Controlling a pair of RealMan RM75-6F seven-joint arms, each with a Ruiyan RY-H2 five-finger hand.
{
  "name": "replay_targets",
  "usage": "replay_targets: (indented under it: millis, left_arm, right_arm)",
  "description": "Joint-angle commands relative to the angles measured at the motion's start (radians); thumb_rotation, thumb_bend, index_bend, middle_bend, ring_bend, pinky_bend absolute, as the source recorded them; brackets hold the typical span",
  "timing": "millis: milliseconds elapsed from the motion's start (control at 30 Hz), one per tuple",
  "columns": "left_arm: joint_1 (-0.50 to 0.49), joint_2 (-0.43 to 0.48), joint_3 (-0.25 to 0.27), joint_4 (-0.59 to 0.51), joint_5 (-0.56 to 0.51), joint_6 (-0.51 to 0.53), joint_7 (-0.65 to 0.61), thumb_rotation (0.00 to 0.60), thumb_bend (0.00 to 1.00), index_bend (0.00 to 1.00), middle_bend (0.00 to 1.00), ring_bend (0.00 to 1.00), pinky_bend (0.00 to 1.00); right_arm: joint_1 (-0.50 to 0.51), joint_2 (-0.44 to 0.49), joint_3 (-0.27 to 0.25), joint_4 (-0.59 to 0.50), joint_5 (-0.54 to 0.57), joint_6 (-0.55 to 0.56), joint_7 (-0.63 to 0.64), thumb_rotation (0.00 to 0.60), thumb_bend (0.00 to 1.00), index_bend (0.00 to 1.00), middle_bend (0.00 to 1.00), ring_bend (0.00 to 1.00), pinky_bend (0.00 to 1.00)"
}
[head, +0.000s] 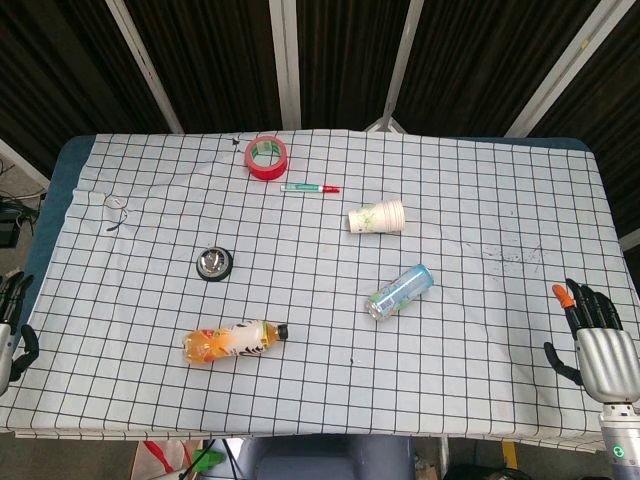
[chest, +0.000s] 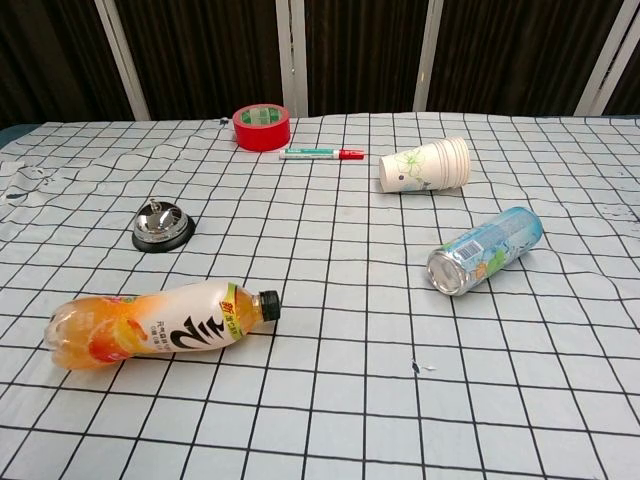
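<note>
My right hand (head: 592, 335) hangs at the table's near right edge, fingers apart and holding nothing; the blue can (head: 399, 292) is the nearest object, well to its left. My left hand (head: 12, 325) shows only partly at the left edge of the head view, fingers spread, empty. An orange juice bottle (head: 234, 342) (chest: 158, 324) lies on its side near the front. The can (chest: 484, 250) also lies on its side. A paper cup (head: 377, 217) (chest: 426, 165) lies tipped over. Neither hand appears in the chest view.
A checkered cloth (head: 470, 180) covers the table. A red tape roll (head: 267, 158) (chest: 262, 127) and a marker pen (head: 310, 187) (chest: 322, 154) sit at the back. A metal call bell (head: 214, 264) (chest: 162, 225) stands left of centre.
</note>
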Motion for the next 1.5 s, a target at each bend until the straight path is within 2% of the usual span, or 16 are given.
replay_targets:
  millis: [33, 367, 667, 867, 1000, 1167, 1500]
  left_arm:
    - [-0.003, 0.001, -0.002, 0.001, -0.007, -0.008, 0.001, 0.6, 0.96, 0.0, 0.05, 0.0, 0.0]
    - [0.001, 0.007, 0.0, -0.001, -0.002, -0.001, -0.012, 0.6, 0.96, 0.0, 0.05, 0.0, 0.0]
    - [-0.022, -0.003, -0.001, 0.008, -0.003, -0.037, 0.002, 0.6, 0.96, 0.0, 0.05, 0.0, 0.0]
    - [-0.07, 0.002, -0.01, 0.023, -0.03, -0.129, -0.026, 0.6, 0.96, 0.0, 0.05, 0.0, 0.0]
    - [-0.131, -0.013, -0.031, 0.04, -0.063, -0.218, 0.003, 0.6, 0.96, 0.0, 0.05, 0.0, 0.0]
    - [-0.237, -0.058, -0.077, 0.07, -0.102, -0.336, 0.042, 0.6, 0.96, 0.0, 0.04, 0.0, 0.0]
    - [-0.386, -0.185, -0.12, 0.167, -0.156, -0.47, 0.125, 0.6, 0.96, 0.0, 0.04, 0.0, 0.0]
  right_arm:
    - [0.0, 0.0, 0.0, -0.001, 0.002, -0.001, -0.003, 0.6, 0.39, 0.11, 0.0, 0.02, 0.1]
    - [-0.002, 0.001, -0.002, -0.005, -0.003, 0.003, -0.005, 0.6, 0.39, 0.11, 0.0, 0.02, 0.1]
    - [-0.006, 0.005, -0.005, -0.005, -0.004, 0.006, 0.0, 0.6, 0.39, 0.11, 0.0, 0.02, 0.1]
    - [-0.01, 0.008, -0.003, -0.006, 0.001, 0.012, 0.006, 0.6, 0.39, 0.11, 0.0, 0.02, 0.1]
    - [-0.009, 0.008, -0.004, -0.007, -0.001, 0.009, 0.005, 0.6, 0.39, 0.11, 0.01, 0.02, 0.1]
    - [-0.011, 0.011, -0.004, -0.007, 0.001, 0.011, 0.01, 0.6, 0.39, 0.11, 0.0, 0.02, 0.1]
    - [-0.012, 0.014, -0.002, -0.004, 0.004, 0.011, 0.021, 0.6, 0.39, 0.11, 0.0, 0.02, 0.1]
